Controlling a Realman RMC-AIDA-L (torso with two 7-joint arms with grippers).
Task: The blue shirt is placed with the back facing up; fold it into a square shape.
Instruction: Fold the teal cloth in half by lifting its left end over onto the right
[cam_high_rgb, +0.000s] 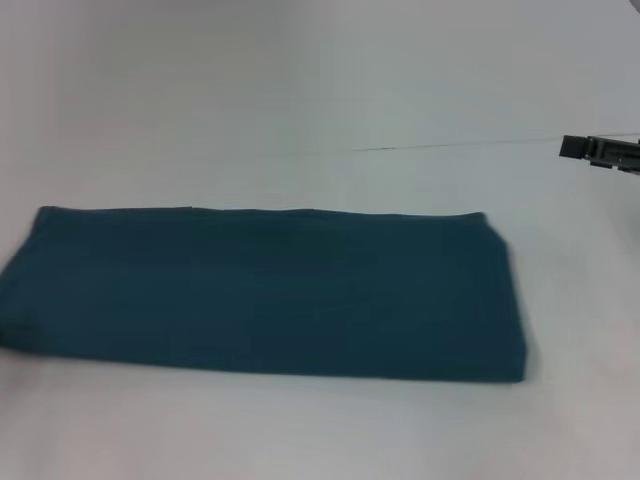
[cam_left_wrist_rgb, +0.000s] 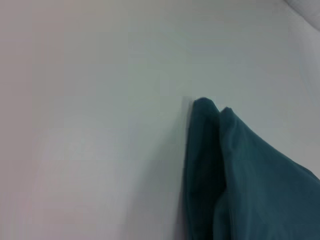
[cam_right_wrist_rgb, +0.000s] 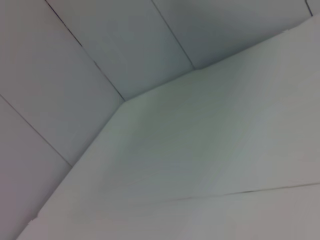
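No readable text, seemingly.

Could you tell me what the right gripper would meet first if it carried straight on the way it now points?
Probably nothing: the right gripper points leftward over bare white table, beyond the blue shirt's far edge. Depth is uncertain.

Light even, diffuse, slightly cool. All views soft, mildly blurred. Blue shirt (cam_high_rgb: 265, 295) throws a faint shadow on the white table (cam_high_rgb: 320, 120) along its near and right edges. No glare.
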